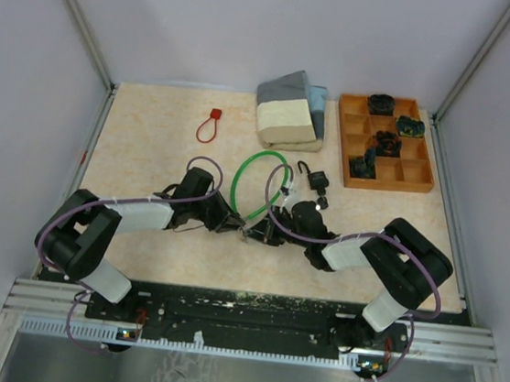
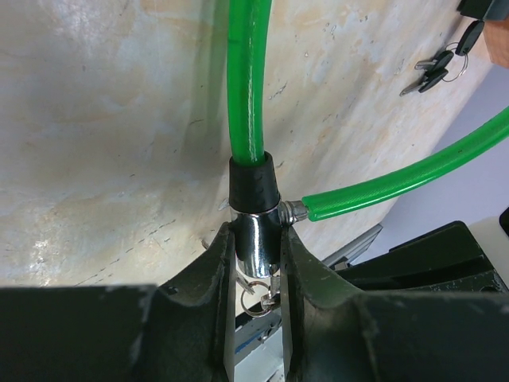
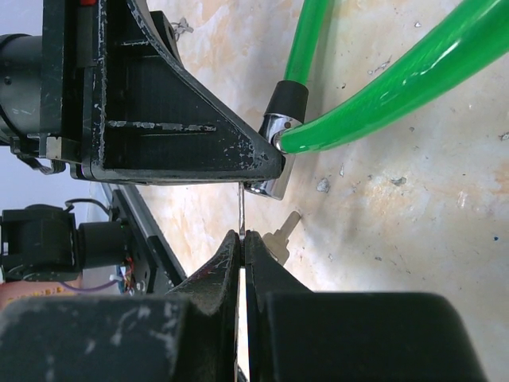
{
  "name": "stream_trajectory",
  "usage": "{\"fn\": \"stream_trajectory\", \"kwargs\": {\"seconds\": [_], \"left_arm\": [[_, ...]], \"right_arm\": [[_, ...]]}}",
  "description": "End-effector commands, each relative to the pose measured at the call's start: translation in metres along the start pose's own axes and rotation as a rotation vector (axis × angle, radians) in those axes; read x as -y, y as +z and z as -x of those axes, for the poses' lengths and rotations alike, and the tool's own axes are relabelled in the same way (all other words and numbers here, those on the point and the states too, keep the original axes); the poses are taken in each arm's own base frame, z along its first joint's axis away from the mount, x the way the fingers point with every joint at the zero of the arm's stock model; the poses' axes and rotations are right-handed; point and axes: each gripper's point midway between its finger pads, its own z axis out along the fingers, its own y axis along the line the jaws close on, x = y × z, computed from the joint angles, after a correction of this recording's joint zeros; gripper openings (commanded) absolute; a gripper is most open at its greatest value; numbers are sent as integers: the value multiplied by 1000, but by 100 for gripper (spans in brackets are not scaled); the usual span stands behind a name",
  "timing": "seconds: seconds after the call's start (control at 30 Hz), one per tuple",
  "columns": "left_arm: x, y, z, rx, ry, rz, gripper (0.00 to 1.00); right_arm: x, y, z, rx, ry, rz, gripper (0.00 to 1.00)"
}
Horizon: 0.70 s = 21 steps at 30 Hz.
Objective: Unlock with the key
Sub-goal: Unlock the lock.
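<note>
A green cable lock (image 1: 261,181) lies looped at the table's middle. My left gripper (image 1: 231,219) is shut on its chrome lock cylinder (image 2: 256,239), just below the black collar (image 2: 254,185) where the green cable (image 2: 245,79) enters. A key ring with keys hangs under the cylinder between my fingers. My right gripper (image 3: 242,237) is shut on a thin key (image 3: 240,208), seen edge-on, whose tip reaches the end of the cylinder (image 3: 274,187). A second key (image 3: 280,233) hangs beside my right fingers. I cannot tell how deep the key sits in the keyhole.
A black padlock with keys (image 1: 316,180) lies just behind the right gripper; its keys also show in the left wrist view (image 2: 437,70). A red loop (image 1: 209,126) lies at back left. Folded cloths (image 1: 290,112) and a wooden compartment tray (image 1: 381,173) stand at the back.
</note>
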Motion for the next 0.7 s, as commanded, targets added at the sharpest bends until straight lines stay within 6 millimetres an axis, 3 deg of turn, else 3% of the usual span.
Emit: {"fn": "stream_trajectory", "kwargs": {"seconds": [0.0,0.4,0.67], "left_arm": [[13,-4,-1,-3,0,-55,0],[14,-5,2,11,-3,-55,0],[14,-5,2,12,-2,-55,0]], "right_arm": [[-7,0,9,21,-18,28,0],[-8,-2,2,-21,-37,29,0],[-8,-5,8,24,-32,23,0]]}}
